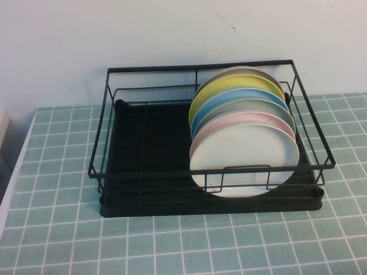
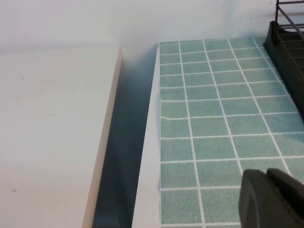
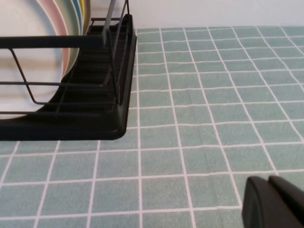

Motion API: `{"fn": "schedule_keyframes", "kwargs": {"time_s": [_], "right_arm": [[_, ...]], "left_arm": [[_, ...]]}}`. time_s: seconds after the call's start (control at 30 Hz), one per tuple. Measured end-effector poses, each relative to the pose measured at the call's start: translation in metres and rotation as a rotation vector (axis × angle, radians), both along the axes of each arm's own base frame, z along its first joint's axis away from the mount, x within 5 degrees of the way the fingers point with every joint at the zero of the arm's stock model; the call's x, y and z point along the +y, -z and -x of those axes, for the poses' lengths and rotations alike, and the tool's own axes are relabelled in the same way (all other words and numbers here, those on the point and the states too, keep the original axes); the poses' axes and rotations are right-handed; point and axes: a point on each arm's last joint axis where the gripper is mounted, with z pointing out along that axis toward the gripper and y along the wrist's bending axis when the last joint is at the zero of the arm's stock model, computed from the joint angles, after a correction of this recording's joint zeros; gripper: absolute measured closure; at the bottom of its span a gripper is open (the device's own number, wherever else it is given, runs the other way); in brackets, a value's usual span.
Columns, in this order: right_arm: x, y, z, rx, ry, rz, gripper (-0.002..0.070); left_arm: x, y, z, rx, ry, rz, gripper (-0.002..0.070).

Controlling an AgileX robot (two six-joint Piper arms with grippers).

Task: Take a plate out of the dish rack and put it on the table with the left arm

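The black wire dish rack (image 1: 109, 129) stands on the pale green tiled table (image 1: 51, 229). Several plates stand on edge in its right half. The white plate (image 1: 246, 157) is the frontmost, with the pink one right behind it. Neither arm shows in the high view. My left gripper (image 2: 267, 176) is shut and empty, low over the tiles near the table's left edge, with a corner of the rack (image 2: 285, 42) ahead. My right gripper (image 3: 269, 183) is shut and empty over the tiles to the right of the rack (image 3: 114, 114), where the white plate (image 3: 23, 71) shows through the wires.
Behind the pink plate (image 1: 266, 118) stand grey-green, blue and yellow plates (image 1: 221, 89). The rack's left half holds no plates. A white wall rises behind the table. Beside the table's left edge there is a gap and a white surface (image 2: 52, 133).
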Motion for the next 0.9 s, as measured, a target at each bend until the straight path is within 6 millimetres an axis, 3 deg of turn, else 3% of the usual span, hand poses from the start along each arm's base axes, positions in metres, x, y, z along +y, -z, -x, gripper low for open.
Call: {"fn": "schedule_keyframes", "kwargs": {"time_s": [0.5,0.9], "right_arm": [[0.000,0.000,0.000,0.000,0.000,0.000,0.0678],[0.000,0.000,0.000,0.000,0.000,0.000,0.0678]], "left_arm": [[-0.001,-0.005,-0.001,-0.067,0.010,0.008,0.0678],[0.000,-0.049,0.001,-0.558,0.005,0.050,0.0678]]}}
